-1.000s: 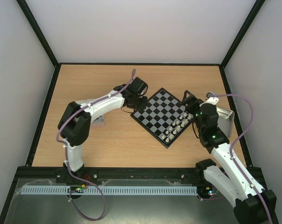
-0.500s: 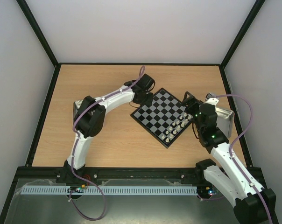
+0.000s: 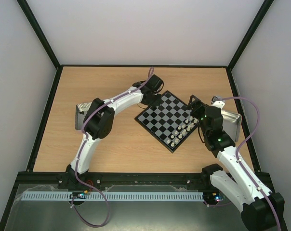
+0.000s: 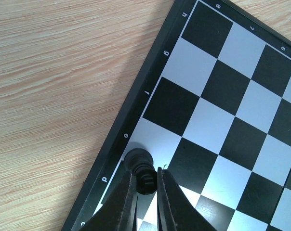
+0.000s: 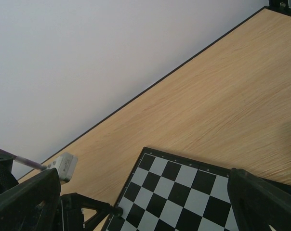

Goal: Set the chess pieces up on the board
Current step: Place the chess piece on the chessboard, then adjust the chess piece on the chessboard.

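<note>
The board (image 3: 167, 118) lies as a diamond in the middle of the table. Two rows of white chess pieces (image 3: 183, 130) stand along its near-right edge. My left gripper (image 4: 146, 185) is shut on a black chess piece (image 4: 144, 174), whose base rests on a light square by the rim (image 4: 136, 98), near the letters d and e. In the top view that left gripper (image 3: 152, 99) is at the board's far-left edge. My right gripper (image 5: 145, 202) stands wide open with nothing between its fingers, above the board's right corner (image 3: 195, 107).
A shiny metal tray (image 3: 232, 124) sits to the right of the board, behind the right arm. Another metal tray (image 3: 82, 114) sits at the left, partly under the left arm's elbow. Black-framed walls close in the wooden table (image 3: 112, 144).
The left arm has stretched out and swung its gripper to the right along the board's far-left edge, carrying the black piece. The right arm has hardly moved.
</note>
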Action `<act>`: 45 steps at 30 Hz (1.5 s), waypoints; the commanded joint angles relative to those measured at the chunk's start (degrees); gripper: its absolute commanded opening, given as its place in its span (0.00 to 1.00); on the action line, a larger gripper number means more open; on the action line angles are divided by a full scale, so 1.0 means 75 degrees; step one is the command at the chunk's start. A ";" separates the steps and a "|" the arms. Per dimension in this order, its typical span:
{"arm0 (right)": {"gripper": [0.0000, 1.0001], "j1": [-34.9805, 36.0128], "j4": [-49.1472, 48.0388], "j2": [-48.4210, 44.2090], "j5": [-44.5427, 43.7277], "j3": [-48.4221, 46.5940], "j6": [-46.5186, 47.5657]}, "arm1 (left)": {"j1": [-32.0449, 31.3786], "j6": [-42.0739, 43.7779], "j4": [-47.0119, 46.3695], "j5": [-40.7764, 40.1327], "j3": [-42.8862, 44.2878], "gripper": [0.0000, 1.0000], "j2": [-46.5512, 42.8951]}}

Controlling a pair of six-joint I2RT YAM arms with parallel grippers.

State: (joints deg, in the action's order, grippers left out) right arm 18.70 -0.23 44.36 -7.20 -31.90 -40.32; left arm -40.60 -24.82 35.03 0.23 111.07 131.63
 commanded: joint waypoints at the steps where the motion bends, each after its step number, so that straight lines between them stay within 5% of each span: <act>1: 0.93 -0.0016 0.0063 -0.0013 -0.0218 0.0081 0.0046 | -0.0048 0.0104 0.0278 0.0087 0.0266 0.08 0.0288; 12: 0.93 -0.0020 0.0088 0.0025 -0.0147 0.0080 0.0026 | -0.0037 0.0169 0.0099 0.0592 0.0332 0.18 0.0408; 21: 0.93 -0.0020 0.0136 0.0111 0.0010 -0.0066 0.0055 | 0.0196 0.0087 0.0122 0.0830 0.0942 0.55 0.0116; 25: 0.93 -0.0020 0.0171 0.0232 0.0066 -0.0185 0.0079 | 0.0419 0.0063 0.0053 0.1007 0.0721 0.60 -0.0402; 36: 0.92 -0.0020 0.0220 0.1262 0.1245 -0.0659 0.0445 | 0.1159 -0.0599 -0.0961 -0.0300 -0.2861 0.62 -0.3485; 45: 0.75 0.0380 0.0587 0.3651 0.2400 -0.1855 0.1033 | 0.2280 -0.1009 -0.1424 -0.0674 -0.6386 0.56 -0.6063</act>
State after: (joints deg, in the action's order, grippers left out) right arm 19.25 1.56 66.39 7.27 -41.50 -35.14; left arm -26.81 -30.74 25.43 -2.94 71.29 91.70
